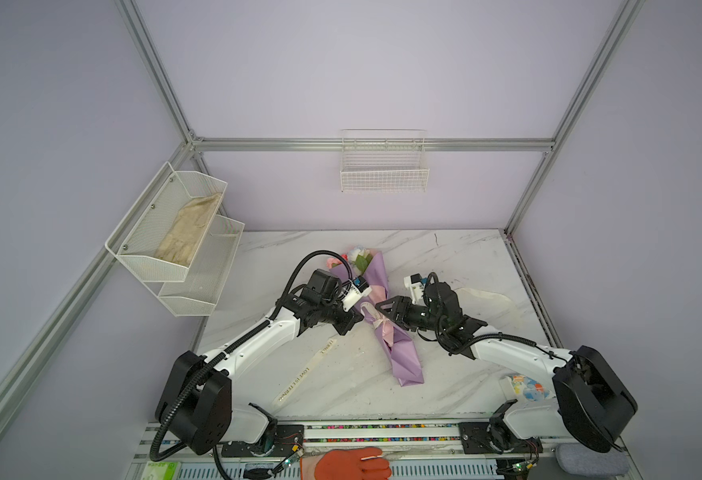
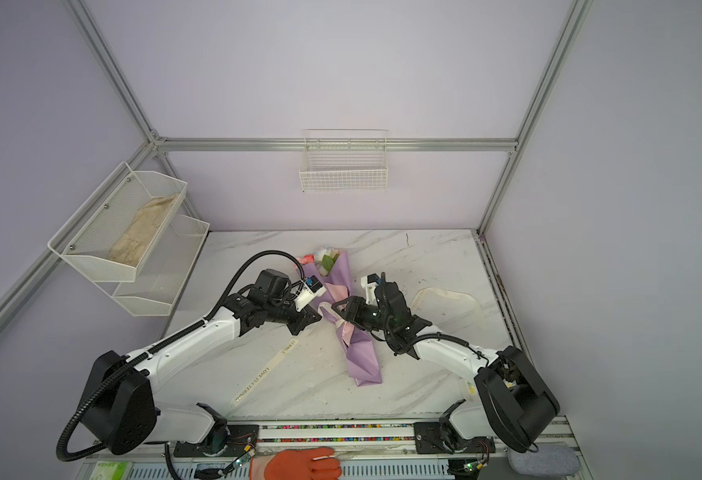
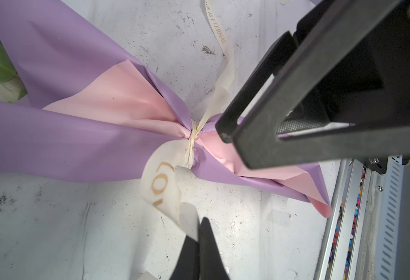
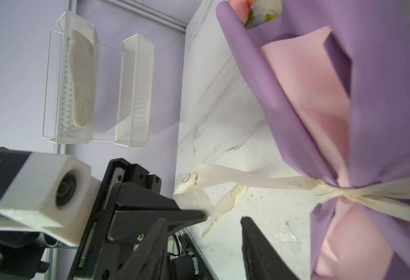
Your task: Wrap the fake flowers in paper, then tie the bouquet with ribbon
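Across the middle of the marble table (image 1: 445, 257) we see the bouquet (image 1: 403, 357) lying flat, its lilac paper running from 11 o'clock to 5 o'clock, with the fake flowers (image 1: 357, 255) at the 11 o'clock end. Our left gripper (image 3: 199, 230) sits at 9 o'clock of the bouquet's waist, fingers clenched on one tail of the cream ribbon (image 3: 192, 143) cinched around it. Our right gripper (image 1: 382, 312), at 3 o'clock of the waist, has its fingers spread, grasping nothing.
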`<action>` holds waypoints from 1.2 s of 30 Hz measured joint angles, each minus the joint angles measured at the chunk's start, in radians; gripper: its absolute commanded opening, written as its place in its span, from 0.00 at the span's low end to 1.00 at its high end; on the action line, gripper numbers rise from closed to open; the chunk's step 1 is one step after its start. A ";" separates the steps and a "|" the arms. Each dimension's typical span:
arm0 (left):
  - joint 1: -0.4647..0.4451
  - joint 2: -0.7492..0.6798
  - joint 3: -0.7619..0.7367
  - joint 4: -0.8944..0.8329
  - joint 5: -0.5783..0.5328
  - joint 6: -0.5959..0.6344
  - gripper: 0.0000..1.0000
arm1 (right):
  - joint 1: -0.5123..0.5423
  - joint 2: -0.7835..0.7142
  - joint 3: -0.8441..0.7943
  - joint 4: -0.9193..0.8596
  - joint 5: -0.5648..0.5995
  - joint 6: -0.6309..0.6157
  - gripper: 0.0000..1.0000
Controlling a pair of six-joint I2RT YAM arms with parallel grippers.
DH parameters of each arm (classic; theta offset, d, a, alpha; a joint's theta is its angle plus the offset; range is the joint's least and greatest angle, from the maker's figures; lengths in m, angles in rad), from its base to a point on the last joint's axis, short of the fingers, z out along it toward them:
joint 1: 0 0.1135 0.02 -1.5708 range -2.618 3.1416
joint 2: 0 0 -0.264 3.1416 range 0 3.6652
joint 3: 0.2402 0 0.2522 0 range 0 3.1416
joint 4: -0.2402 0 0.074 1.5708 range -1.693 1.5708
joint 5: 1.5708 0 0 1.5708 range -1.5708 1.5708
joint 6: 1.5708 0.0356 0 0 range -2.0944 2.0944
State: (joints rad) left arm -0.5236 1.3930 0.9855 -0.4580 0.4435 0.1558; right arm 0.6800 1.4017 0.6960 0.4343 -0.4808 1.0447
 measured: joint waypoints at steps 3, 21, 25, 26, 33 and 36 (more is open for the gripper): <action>-0.002 0.000 0.000 0.002 0.003 0.000 0.04 | 0.030 0.035 0.000 0.056 0.011 0.045 0.53; -0.003 0.000 0.000 0.002 0.007 0.005 0.04 | 0.062 0.172 0.083 0.156 0.047 0.147 0.48; -0.003 0.000 0.000 0.002 0.006 0.005 0.07 | 0.063 0.175 0.089 0.143 0.062 0.143 0.20; -0.003 0.000 0.000 0.002 0.005 0.006 0.08 | 0.064 0.175 0.089 0.135 0.069 0.144 0.13; -0.003 -0.004 -0.003 0.002 -0.020 0.020 0.34 | 0.066 0.138 0.069 0.092 0.115 0.128 0.00; -0.003 -0.013 -0.016 0.018 -0.034 0.023 0.41 | 0.066 0.115 0.065 0.088 0.126 0.121 0.00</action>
State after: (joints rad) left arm -0.5270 1.3800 0.9691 -0.4400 0.4099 0.1783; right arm 0.7464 1.5166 0.7609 0.5220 -0.3546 1.1656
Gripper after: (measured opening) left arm 0.359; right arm 0.049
